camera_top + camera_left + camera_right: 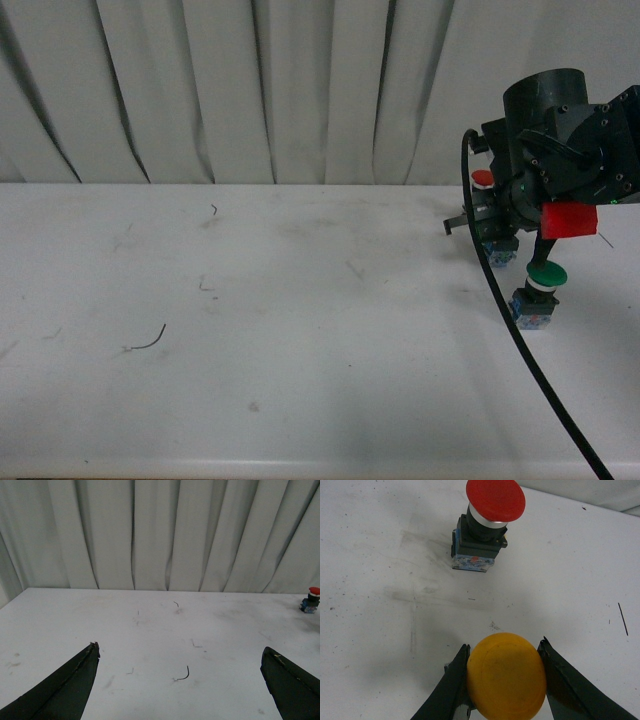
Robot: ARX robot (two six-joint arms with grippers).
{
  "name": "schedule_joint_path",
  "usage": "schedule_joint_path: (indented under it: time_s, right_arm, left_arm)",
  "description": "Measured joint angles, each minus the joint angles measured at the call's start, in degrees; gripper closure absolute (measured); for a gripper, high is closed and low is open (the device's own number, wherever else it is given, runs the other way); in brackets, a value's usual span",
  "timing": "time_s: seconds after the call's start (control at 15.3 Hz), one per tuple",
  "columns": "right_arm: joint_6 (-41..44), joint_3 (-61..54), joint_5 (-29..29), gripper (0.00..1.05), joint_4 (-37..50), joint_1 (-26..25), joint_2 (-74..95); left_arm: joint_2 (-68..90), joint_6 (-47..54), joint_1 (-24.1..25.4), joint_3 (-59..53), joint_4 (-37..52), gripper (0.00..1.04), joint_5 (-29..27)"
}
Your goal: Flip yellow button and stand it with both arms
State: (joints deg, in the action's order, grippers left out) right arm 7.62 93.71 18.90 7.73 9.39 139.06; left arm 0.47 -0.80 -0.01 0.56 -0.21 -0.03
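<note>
Jaws of the right gripper (505, 646) close in on the yellow button (506, 677), one black finger (454, 687) against each side of its round cap, so the cap sits pinched between them. Only the cap's top faces the wrist camera; the body below it is hidden, so whether it stands or tilts cannot be told. Just beyond the jaw tips, on the white table (380, 605), a red button (485, 530) stands on its blue block, apart from both the jaws and the yellow cap. In the front view the right arm (565, 140) hangs over the table's far right part with a red tag (568, 220) on it and a black cable (520, 340) running down toward the near edge. A green button (546, 274) stands just nearer than the arm. The left gripper (180, 650) has its jaws spread wide with nothing between them but bare table. A small curl of dark wire (184, 675) lies between the two tips, and the red button shows far off beyond one tip, near the pleated curtain (150, 530).
</note>
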Motion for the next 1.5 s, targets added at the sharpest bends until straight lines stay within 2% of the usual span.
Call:
schedule_joint_path:
  time_s: [0.98,1.24,1.5]
  right_arm:
    - [1.2,-1.2,1.0,0.68,1.2,0.0,0.0]
    - [1.3,-1.2,0.8,0.49,1.2,-0.1,0.0]
    - [1.4,-1.2,0.8,0.4,1.2,-0.1,0.0]
  left_arm:
    - [0.0,0.0,0.0,0.0,0.0,0.07,0.0]
    - [0.0,0.0,0.0,0.0,0.0,0.07,0.0]
    - [0.0,0.0,0.0,0.0,0.0,0.07,0.0]
